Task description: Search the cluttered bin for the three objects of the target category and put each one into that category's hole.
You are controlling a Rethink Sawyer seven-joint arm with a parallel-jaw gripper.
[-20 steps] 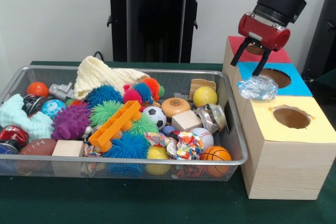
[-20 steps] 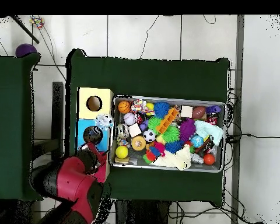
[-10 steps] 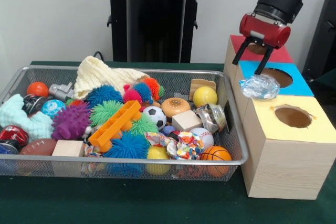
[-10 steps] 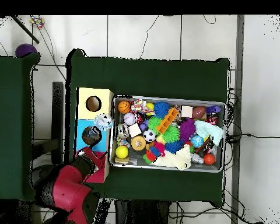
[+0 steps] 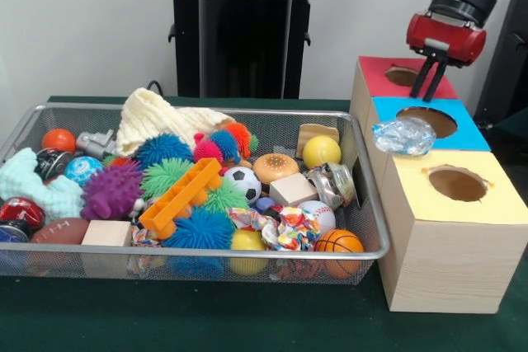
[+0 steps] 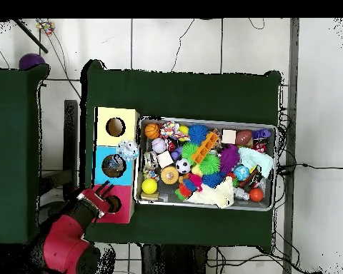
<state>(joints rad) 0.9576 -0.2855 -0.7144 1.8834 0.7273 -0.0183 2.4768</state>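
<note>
Lying crosswise, seemingly: plastic bottle (image 5: 403, 135).

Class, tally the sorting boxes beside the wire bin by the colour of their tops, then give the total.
Red top: 1
Blue top: 1
Yellow top: 1
Total: 3

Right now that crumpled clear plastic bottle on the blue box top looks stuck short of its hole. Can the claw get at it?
Probably yes. The crumpled clear plastic bottle lies uncovered on the blue box top beside the round hole, and the claw hangs over the neighbouring red box top.
</note>
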